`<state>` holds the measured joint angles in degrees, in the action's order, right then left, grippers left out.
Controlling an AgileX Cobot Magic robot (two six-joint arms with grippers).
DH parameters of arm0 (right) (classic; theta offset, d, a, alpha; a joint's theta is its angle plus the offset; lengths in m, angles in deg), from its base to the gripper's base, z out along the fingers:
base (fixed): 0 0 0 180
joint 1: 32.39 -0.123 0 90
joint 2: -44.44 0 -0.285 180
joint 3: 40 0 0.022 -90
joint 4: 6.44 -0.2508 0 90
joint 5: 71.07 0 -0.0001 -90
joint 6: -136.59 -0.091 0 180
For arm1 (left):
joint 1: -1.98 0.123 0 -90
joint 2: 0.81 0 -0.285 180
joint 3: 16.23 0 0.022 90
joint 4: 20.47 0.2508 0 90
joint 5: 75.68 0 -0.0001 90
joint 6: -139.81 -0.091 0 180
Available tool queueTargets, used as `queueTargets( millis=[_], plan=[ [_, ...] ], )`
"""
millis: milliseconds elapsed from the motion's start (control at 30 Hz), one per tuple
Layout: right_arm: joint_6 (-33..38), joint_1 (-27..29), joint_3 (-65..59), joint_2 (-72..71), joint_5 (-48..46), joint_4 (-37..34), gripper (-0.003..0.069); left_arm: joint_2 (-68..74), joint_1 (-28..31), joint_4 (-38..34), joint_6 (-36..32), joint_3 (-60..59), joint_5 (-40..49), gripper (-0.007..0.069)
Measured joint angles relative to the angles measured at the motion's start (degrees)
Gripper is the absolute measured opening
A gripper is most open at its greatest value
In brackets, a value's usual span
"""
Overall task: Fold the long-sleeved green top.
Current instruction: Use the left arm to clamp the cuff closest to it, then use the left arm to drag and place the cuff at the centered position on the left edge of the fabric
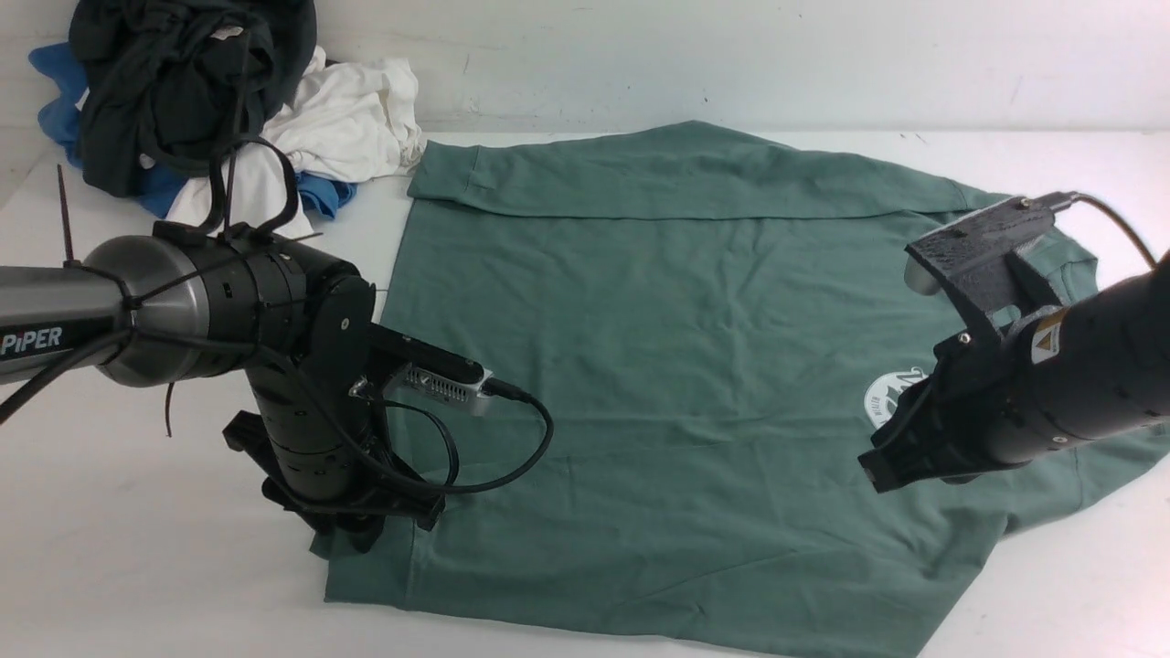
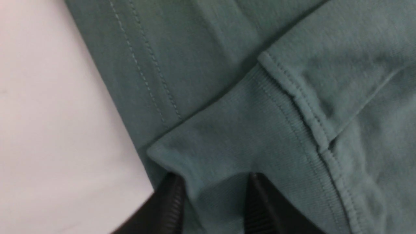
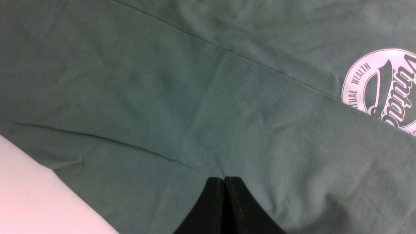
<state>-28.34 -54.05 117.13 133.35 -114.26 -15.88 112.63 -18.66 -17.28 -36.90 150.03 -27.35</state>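
Note:
The green long-sleeved top (image 1: 640, 366) lies spread flat on the white table, with one sleeve (image 1: 676, 174) folded across its far edge. My left gripper (image 1: 366, 530) points down at the top's near left corner. In the left wrist view this gripper (image 2: 214, 177) is open, and the ribbed cuff (image 2: 247, 130) lies between its parted fingers on top of the hem. My right gripper (image 1: 882, 471) hovers over the top's right side, next to the round white logo (image 1: 891, 397). In the right wrist view that gripper (image 3: 224, 178) is shut with nothing in it, well above the cloth by the logo (image 3: 386, 91).
A pile of dark, white and blue garments (image 1: 210, 100) sits at the back left corner against the wall. White table (image 1: 137, 567) shows to the left of the top and along its near edge.

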Motion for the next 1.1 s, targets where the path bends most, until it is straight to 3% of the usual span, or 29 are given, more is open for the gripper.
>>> queueTargets(
  millis=[133, 233, 500, 767, 1100],
  plan=[
    [0.00, 0.00, 0.00, 0.00, 0.00, 0.00, -0.0010, -0.20, 0.00, -0.26, 0.26, 0.11, -0.12, 0.0033],
    [0.00, 0.00, 0.00, 0.00, 0.00, 0.00, -0.0010, -1.62, 0.00, -1.30, -0.37, 0.76, 0.22, 0.0001],
    [0.00, 0.00, 0.00, 0.00, 0.18, 0.00, -0.0010, -7.64, 0.00, -3.72, -2.53, 6.34, 3.06, -0.0004],
    [0.00, 0.00, 0.00, 0.00, 0.66, 0.90, -0.0010, -9.58, 0.00, -0.50, -5.25, 23.34, 5.43, -0.0004],
    [0.00, 0.00, 0.00, 0.00, 0.83, 2.38, -0.0010, -1.47, 0.00, 7.36, -6.37, 30.66, -2.50, -0.0004]
  ],
)
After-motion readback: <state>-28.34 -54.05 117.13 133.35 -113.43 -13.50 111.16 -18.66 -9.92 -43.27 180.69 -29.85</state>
